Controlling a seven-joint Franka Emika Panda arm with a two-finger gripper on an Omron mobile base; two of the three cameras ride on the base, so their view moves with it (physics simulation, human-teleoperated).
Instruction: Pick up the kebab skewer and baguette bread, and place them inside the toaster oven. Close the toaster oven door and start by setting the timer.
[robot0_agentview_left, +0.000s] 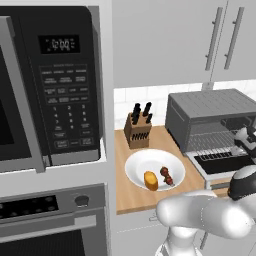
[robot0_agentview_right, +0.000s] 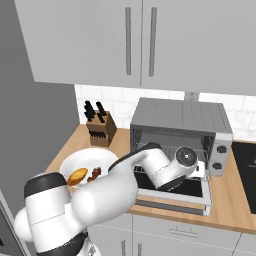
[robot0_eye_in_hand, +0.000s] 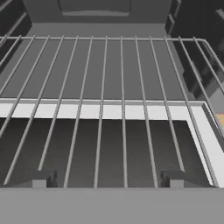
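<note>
Claw: our claw (robot0_eye_in_hand: 105, 179) hangs with its tips spread wide and empty above the wire rack (robot0_eye_in_hand: 109, 109).
Bench: we see a pale wooden bench (robot0_agentview_left: 131, 197) carrying a round white plate (robot0_agentview_left: 136, 167).
Food: stubby golden-orange baguette bread (robot0_agentview_left: 150, 180) lies beside the dark red kebab skewer (robot0_agentview_left: 167, 176) on that plate.
Oven: grey ribbed-top toaster oven (robot0_agentview_right: 182, 116) stands behind, its dark-glass toaster oven door (robot0_agentview_right: 192, 191) dropped open.
Room: wooden knife block (robot0_agentview_left: 137, 129), white cabinets (robot0_agentview_right: 90, 45) above.

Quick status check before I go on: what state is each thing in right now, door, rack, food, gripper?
toaster oven door: dropped open.
toaster oven: open.
wire rack: bare.
kebab skewer: on the white plate.
baguette bread: on the same plate, beside the skewer.
gripper: open, empty, over the rack.
</note>
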